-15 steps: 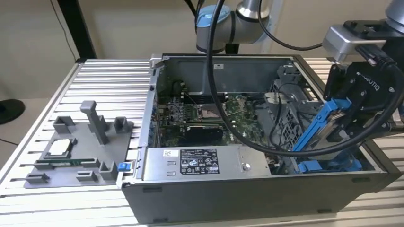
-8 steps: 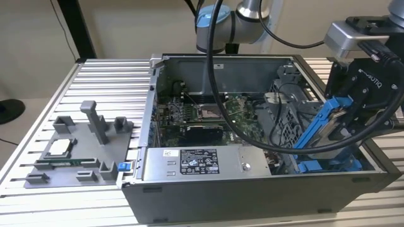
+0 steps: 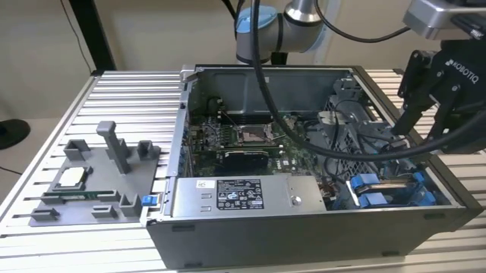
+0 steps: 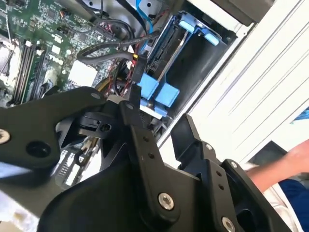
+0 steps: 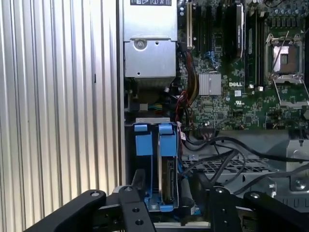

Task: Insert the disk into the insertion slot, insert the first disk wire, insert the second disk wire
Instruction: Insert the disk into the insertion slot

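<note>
Disk (image 5: 166,181) seated on edge in slot (image 5: 149,174), blue tabs (image 5: 166,140) at the mouth, in case (image 3: 304,233) corner at exterior view's right. Gripper (image 5: 176,203) directly above, fingers apart, empty. Black cables (image 5: 227,145) just beside.

Exterior view: high, oblique over case (image 3: 304,242). Wrist views: close, seemingly downward, share insertion slot (image 5: 145,145) (image 4: 155,92).

Ribbed metal table (image 3: 129,94), open computer case (image 3: 304,244), grey parts fixture (image 3: 122,185)

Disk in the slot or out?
In. The disk sits edge-on inside the insertion slot, its blue frame tabs at the mouth.
</note>
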Motion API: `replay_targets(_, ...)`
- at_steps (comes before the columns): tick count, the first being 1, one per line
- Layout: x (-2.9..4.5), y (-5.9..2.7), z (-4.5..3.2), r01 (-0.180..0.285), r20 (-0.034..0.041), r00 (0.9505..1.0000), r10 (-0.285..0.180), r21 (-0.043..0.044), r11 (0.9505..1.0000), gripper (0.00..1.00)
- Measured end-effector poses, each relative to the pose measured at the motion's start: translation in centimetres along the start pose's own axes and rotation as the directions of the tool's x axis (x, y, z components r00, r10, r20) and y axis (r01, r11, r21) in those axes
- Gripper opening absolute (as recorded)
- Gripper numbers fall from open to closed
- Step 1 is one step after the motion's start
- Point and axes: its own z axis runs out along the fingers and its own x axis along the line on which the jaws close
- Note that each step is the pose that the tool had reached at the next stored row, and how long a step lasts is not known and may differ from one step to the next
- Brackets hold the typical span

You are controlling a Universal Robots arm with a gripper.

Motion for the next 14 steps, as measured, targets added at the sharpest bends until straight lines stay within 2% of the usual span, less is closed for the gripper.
replay_targets(2, -0.03, 0.03, -0.75, 0.0, -0.0002, 1.0, 0.0, 0.0, 1.0, 1.0)
replay_targets(7, -0.09, 0.03, -0.78, 0.0, -0.0001, 1.0, 0.0, 0.0007, 1.0, 1.0)
replay_targets(14, -1.19, 0.05, -0.04, 0.003, 0.002, 1.0, -0.003, 0.0227, 0.9997, 1.0)
